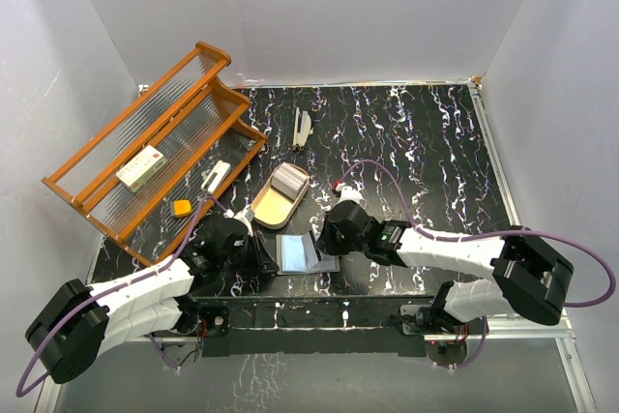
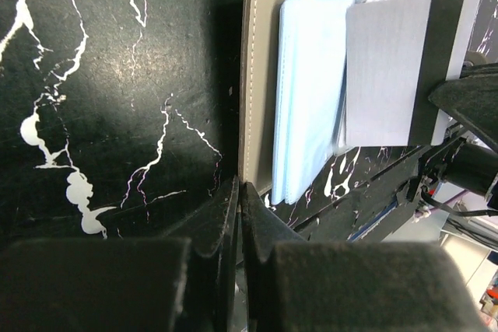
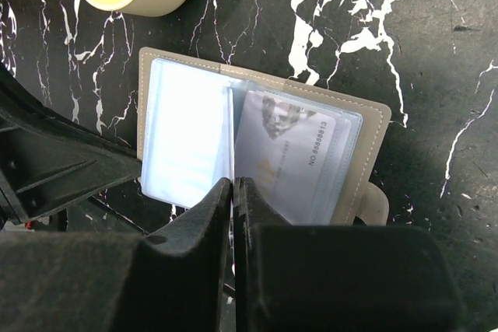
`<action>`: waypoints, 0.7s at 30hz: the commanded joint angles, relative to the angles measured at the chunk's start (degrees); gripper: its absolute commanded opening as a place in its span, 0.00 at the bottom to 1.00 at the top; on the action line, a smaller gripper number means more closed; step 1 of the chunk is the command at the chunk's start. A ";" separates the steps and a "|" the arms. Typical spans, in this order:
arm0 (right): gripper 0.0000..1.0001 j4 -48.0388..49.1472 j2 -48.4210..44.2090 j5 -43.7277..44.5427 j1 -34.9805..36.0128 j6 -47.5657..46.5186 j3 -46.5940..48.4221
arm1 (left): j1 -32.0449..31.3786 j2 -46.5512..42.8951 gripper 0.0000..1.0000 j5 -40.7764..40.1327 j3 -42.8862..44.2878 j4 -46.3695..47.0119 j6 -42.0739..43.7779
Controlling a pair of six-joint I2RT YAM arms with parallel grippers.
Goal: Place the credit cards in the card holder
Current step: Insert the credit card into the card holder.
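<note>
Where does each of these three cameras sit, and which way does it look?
Top external: high behind the robot, looking down on the table; left arm and right arm show.
Left wrist: on the left arm, looking past its shut left gripper at the card holder.
Right wrist: on the right arm, looking past its slightly open right gripper at it too.
Shared: both wrist views show the open card holder.

Card holder [image 3: 372, 126] lies open flat on the surface, grey-brown, sleeves upward; one card [image 3: 284, 162] sits in a sleeve. Remaining credit cards [image 1: 288, 179] are stacked in the tray [image 1: 266, 212].
</note>
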 commanded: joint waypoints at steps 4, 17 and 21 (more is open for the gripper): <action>0.08 2.69 0.90 1.93 -0.16 2.43 -0.88 | -0.02 -0.59 0.00 2.20 -0.91 -2.27 -0.22; 0.09 2.54 -0.72 3.22 -0.15 3.53 -3.92 | -0.02 -3.52 0.00 1.45 -1.63 -4.19 -1.27; 0.09 4.12 0.87 1.41 -0.15 3.92 -4.45 | -0.02 -3.47 0.00 1.30 -1.82 -3.81 -1.25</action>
